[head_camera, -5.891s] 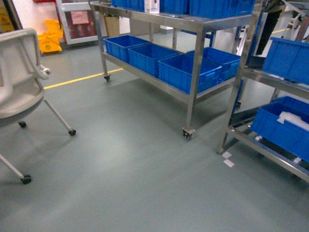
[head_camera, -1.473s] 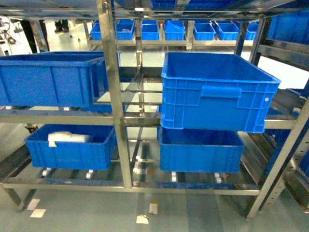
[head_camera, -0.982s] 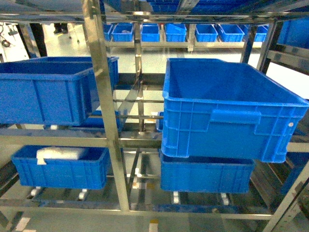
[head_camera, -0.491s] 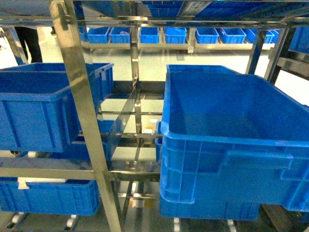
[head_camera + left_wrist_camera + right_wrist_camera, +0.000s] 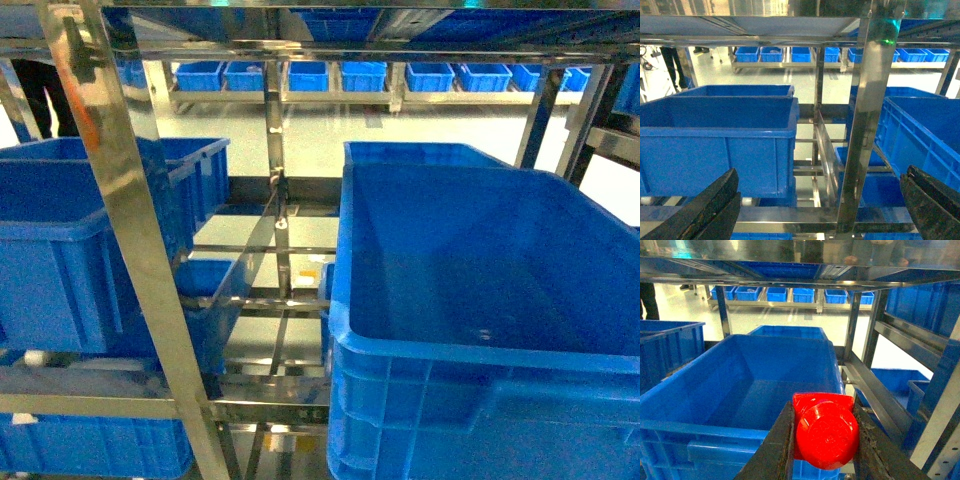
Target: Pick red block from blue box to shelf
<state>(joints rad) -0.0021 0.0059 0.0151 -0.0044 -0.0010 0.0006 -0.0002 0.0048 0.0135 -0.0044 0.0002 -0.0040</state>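
Note:
The red block is a glossy red brick with its round stud facing the right wrist camera. My right gripper is shut on it, one dark finger pressed to each side. It hangs in front of the near rim of a large dark blue ribbed crate on the steel shelf. My left gripper stands wide open with nothing in it, facing a shelf upright. The shelf fills the head view, where neither gripper shows. The blue box is out of view.
Dark blue crates sit on the shelf tiers: a large one at the right, another at the left, seen also as the left crate. A top tier runs overhead. A further rack with small crates stands behind.
The head view swung from open floor and a chair to the shelf, then closed in. The right crate now fills the lower right of the view.

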